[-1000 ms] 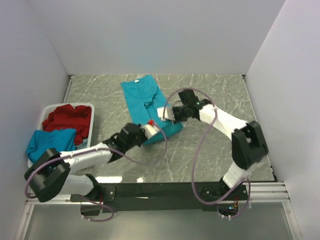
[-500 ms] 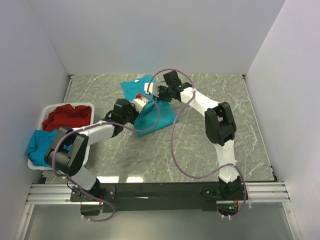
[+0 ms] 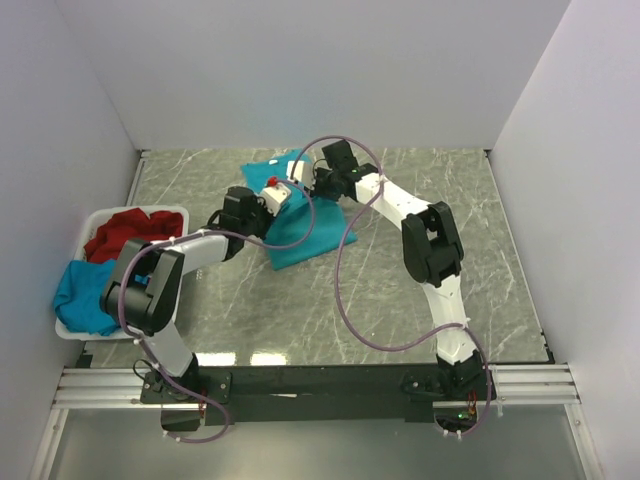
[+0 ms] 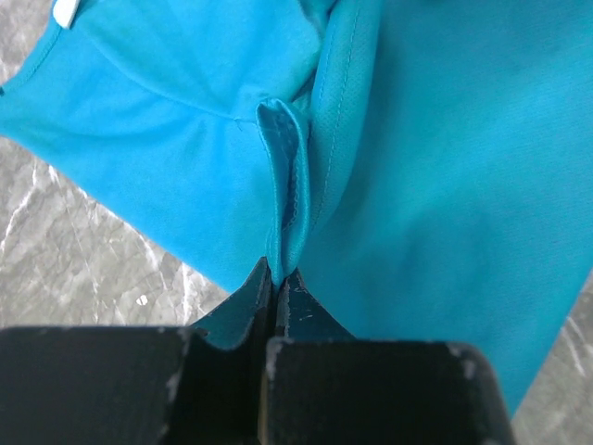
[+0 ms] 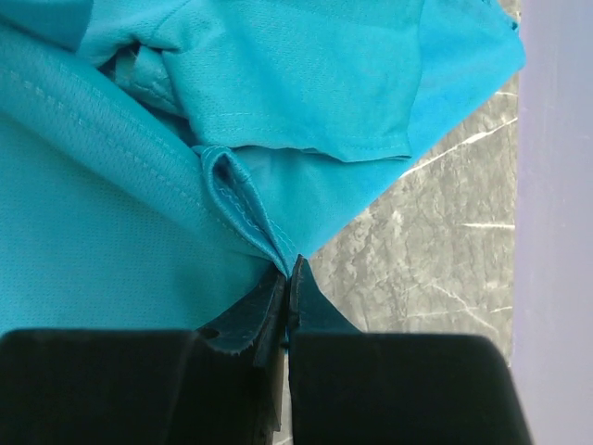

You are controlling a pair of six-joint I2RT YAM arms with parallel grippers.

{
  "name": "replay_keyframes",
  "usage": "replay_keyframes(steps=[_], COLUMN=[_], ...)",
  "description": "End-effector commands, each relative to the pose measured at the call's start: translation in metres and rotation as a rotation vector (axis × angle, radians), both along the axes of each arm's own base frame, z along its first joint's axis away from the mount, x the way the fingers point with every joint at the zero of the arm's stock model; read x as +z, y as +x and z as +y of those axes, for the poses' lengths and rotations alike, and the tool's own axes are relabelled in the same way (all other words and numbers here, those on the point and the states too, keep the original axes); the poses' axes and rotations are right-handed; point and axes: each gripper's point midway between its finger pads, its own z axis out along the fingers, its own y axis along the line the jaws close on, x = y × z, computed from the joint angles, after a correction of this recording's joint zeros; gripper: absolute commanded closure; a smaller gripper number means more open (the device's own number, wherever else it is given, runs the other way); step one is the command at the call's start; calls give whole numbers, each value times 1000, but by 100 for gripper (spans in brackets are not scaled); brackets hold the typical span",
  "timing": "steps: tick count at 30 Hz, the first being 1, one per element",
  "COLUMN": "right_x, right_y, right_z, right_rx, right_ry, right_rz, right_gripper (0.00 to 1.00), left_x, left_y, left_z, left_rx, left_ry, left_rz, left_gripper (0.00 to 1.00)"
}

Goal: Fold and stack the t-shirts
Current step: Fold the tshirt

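Fingers (image 4: 243, 311) of the left gripper (image 4: 278, 278) are being pressed fully together on a narrow ridge of the teal shirt (image 4: 445, 185), with cloth being squeezed between the tips and no gap being left. Fingers (image 5: 320, 311) of the right gripper (image 5: 287, 271) are likewise being clamped on a stitched edge of the same shirt, beside bare table (image 5: 435, 250).

Seen from above, both grippers are being held close together over the far end of the teal shirt (image 3: 300, 238), the left gripper (image 3: 283, 192) just to the left of the right gripper (image 3: 303, 180). The shirt is being spread on the table (image 3: 450, 200) with its long axis running from far left to near right, so most of the cloth is lying on the near side of the fingers, toward the arm bases. Neither arm is markedly nearer; both are being stretched far out.

By this reading, a fold is being laid onto the far end, and the coming release is depending on both pinches being let go level with each other.

A red shirt (image 3: 130, 232) and a blue shirt (image 3: 80, 290) are being kept in the basket (image 3: 184, 255), well apart on the left.
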Motion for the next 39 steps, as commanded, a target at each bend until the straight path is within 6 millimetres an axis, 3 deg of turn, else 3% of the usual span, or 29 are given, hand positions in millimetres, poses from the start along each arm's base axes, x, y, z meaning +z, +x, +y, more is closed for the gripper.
replay_keyframes(steps=[1, 6, 8, 9, 10, 12, 13, 14, 16, 17, 18, 19, 20, 21, 22, 24, 25, 26, 27, 28, 29, 32, 36, 38, 39], right_x=[25, 24, 23, 34, 39, 55, 71, 81, 87, 103, 96, 97, 113, 86, 97, 64, 69, 46, 38, 35, 17, 3, -2, -4, -5], right_y=[17, 31, 39, 52, 60, 69, 75, 75, 72, 68, 63, 51, 38, 11, -20, -65, -78, -96, -105, -109, -118, -125, -125, -128, -129], right_z=[13, 18, 21, 19, 15, 10, 3, 2, -4, -8, -21, -9, -9, -20, -9, -26, -37, -43, -49, -55, -62, -62, -59, -58, -55], right_rx=[-16, -54, -111, -174, -229, -339, -383, -395, -398, -400, -404, -307, -230, -137, 45, 270, 336, 460, 488, 507, 525, 531, 523, 523, 529], right_ry=[39, 48, 71, 89, 111, 177, 206, 225, 253, 283, 260, 298, 307, 251, 281, 164, 146, 91, 56, 23, -19, -37, -47, -43, -43], right_rz=[-73, -116, -138, -204, -230, -276, -313, -325, -307, -305, -259, -195, -181, -45, 16, 74, 53, 38, 36, 11, 23, 7, -9, 2, -5], right_gripper=[100, 97, 82, 61, 54, 40, 37, 36, 34, 34, 34, 34, 34, 34, 34, 37, 36, 36, 36, 36, 36, 36, 36, 36, 36], left_x=[18, 15, 19, 22, 34, 53, 75, 87, 119, 128, 136, 150, 150, 149, 147, 128, 107, 96, 89, 67, 59, 33, -5, -9, -21], left_y=[14, 32, 49, 54, 66, 77, 82, 82, 74, 68, 61, 46, 29, 14, -7, -46, -72, -95, -105, -116, -122, -127, -121, -111, -109], left_z=[-6, 4, 13, 16, 27, 46, 66, 73, 80, 75, 73, 69, 49, 39, 32, 5, 0, -22, -25, -26, -30, -35, -35, -38, -39], left_rx=[-18, 44, 116, 172, 253, 392, 475, 497, 521, 475, 411, 351, 214, 92, 13, -209, -279, -395, -452, -468, -488, -505, -520, -513, -513], left_ry=[-47, -57, -73, -118, -127, -196, -217, -222, -276, -283, -237, -239, -245, -192, -168, -63, -12, 39, 105, 117, 122, 178, 256, 269, 283], left_rz=[-38, -20, -25, -9, -33, -48, -84, -101, -146, -151, -180, -206, -178, -188, -188, -186, -183, -203, -243, -200, -181, -143, -63, -69, -43], left_gripper=[99, 98, 79, 61, 40, 33, 30, 28, 25, 25, 25, 25, 25, 26, 27, 27, 28, 28, 29, 30, 31, 32, 34, 35, 36])
